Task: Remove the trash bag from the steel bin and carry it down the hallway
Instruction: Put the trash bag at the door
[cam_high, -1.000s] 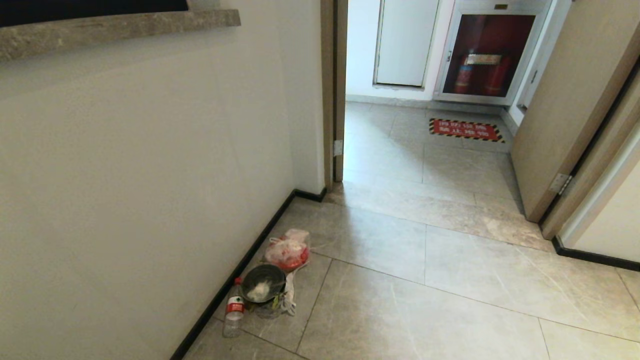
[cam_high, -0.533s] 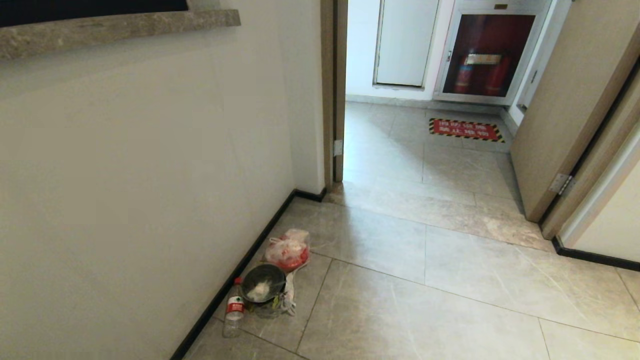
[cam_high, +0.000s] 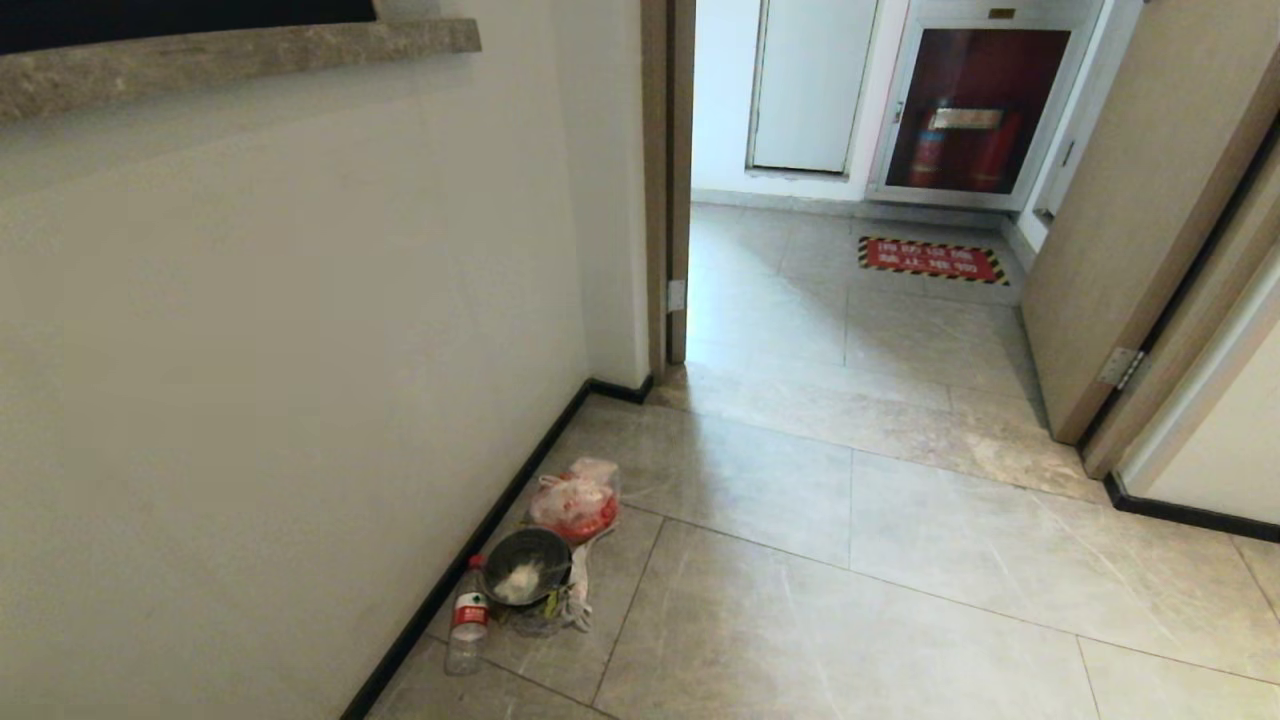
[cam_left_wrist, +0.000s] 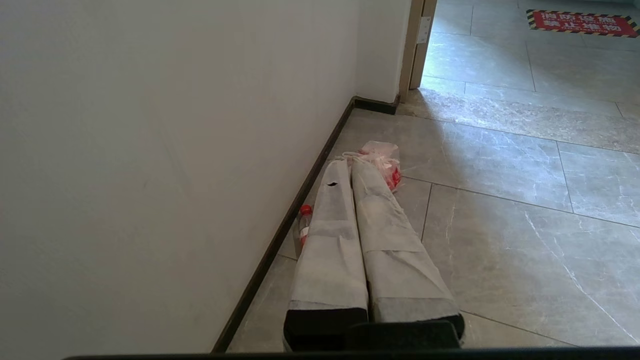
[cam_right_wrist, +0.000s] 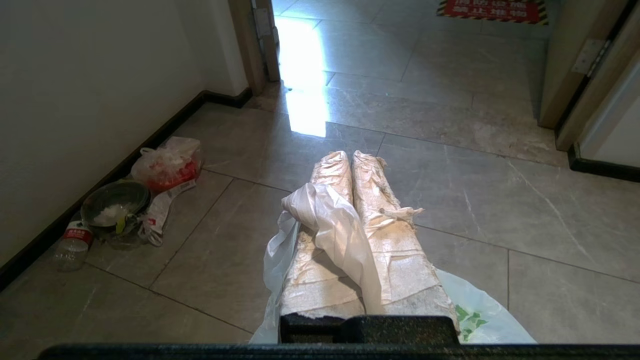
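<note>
Along the left wall, a plastic bottle (cam_high: 467, 618), a dark bowl (cam_high: 526, 567) and a clear bag with red contents (cam_high: 575, 499) are lying on the hallway (cam_high: 850, 560) tiles. The left tool (cam_left_wrist: 350, 165) is hanging closed and empty; the right tool (cam_right_wrist: 351, 159) is pinching the trash bag (cam_right_wrist: 335, 225), its jaws fully together.

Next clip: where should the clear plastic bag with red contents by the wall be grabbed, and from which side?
Probably the gathered handles on top, approached from above on the open-floor side: the clear plastic bag with red contents slumps beside the black baseboard, and the dark round bowl crowds its near end.
</note>
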